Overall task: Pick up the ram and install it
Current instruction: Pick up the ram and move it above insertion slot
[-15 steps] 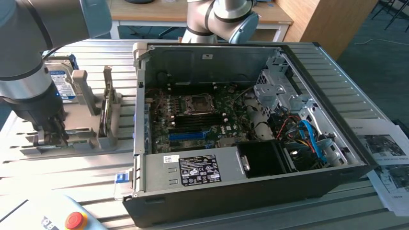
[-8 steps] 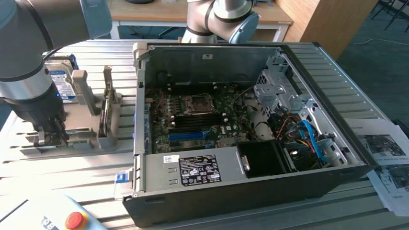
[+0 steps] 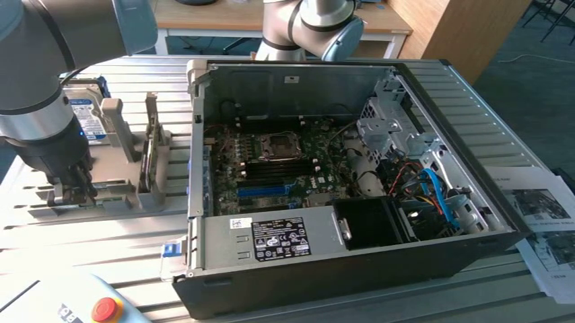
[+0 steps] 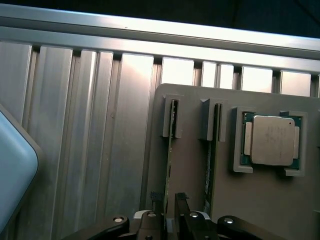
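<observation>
Jaws parted narrow, nothing held. They sit astride the ram (image 4: 170,150), fingers (image 4: 181,202) flanking its thin edge with a sliver of gap on each side. The ram stands on edge in the grey holder (image 4: 260,210) on the desk (image 4: 90,125), long axis running straight out from between the jaws. So closing goes across its thickness, and alignment looks right to me. A second stick (image 4: 212,150) lies parallel just beside, outside the jaws. The processor chip (image 4: 272,140) is further out on that same side. The open PC case (image 3: 359,168) is well apart from the jaws.
</observation>
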Robot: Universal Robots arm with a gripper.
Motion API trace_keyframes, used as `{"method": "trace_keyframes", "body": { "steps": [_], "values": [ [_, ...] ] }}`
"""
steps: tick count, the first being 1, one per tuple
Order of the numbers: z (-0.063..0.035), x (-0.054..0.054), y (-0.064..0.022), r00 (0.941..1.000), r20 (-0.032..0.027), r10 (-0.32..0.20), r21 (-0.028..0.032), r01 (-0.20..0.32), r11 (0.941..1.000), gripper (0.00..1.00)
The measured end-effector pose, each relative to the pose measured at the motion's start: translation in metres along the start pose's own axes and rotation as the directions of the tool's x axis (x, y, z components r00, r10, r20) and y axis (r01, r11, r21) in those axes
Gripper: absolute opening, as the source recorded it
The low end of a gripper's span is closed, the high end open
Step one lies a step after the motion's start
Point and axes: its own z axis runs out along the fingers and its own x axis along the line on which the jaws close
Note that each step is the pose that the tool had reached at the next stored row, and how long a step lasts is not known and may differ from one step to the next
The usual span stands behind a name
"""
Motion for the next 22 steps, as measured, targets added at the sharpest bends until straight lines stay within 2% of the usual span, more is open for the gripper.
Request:
{"method": "trace_keyframes", "body": {
  "steps": [18,19,20,22],
  "values": [
    [0.0,0.0,0.0,1.0,0.0,0.0,0.0,0.0,1.0,0.24],
    [0.0,0.0,0.0,1.0,0.0,0.0,-0.0001,0.0,1.0,0.22],
    [0.0,0.0001,0.0,1.0,-0.0003,0.0,0.0,0.0,1.0,0.16],
    [0.0,0.0,0.0,1.0,0.0001,0.0,-0.0001,0.0,1.0,0.12]
  ]
}}
